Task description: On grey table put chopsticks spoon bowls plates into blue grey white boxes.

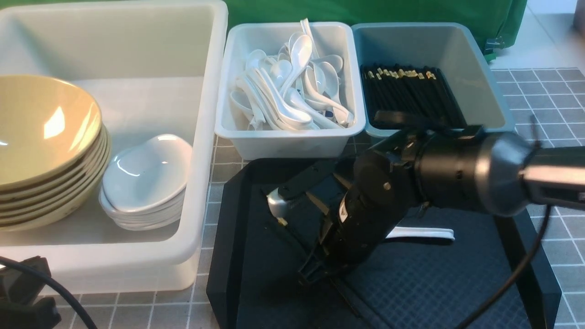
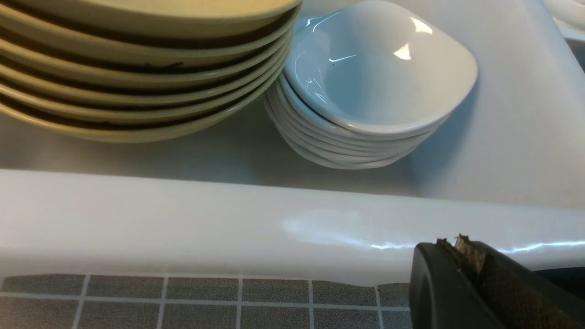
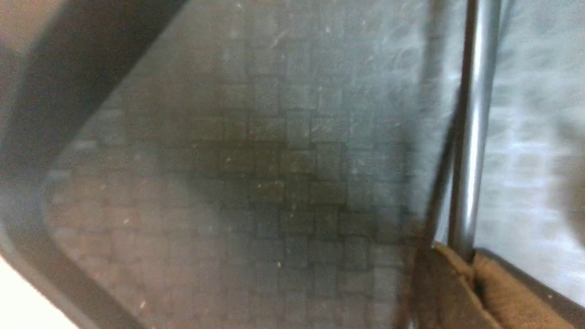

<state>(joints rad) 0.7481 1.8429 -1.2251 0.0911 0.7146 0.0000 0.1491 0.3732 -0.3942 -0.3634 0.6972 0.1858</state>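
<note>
"Right wrist view: where are the chopsticks (image 3: 477,137)?"

"Between the right fingers (image 3: 516,292), which are clamped on them, over the black tray (image 1: 457,283). I can't tell whether they touch it."

"Anything else on that tray?"

"A white spoon (image 1: 425,233), its handle showing beyond the right arm (image 1: 457,169); the arm hides the rest."

"And behind the tray?"

"The grey-white box (image 1: 292,146), heaped with white spoons (image 1: 283,100), and just beside it the blue box (image 1: 425,39), with a bundle of black chopsticks (image 1: 406,96) inside."

"What does the big white tub (image 1: 187,256) hold?"

"A stack of yellow bowls (image 1: 45,132), with a stack of small white plates (image 1: 146,178) beside it. Tub, tray and boxes all stand on the grey tiled bench (image 1: 564,246)."

"The left fingers (image 2: 443,283)?"

"Together, with nothing between them, near the tub's rim."
</note>
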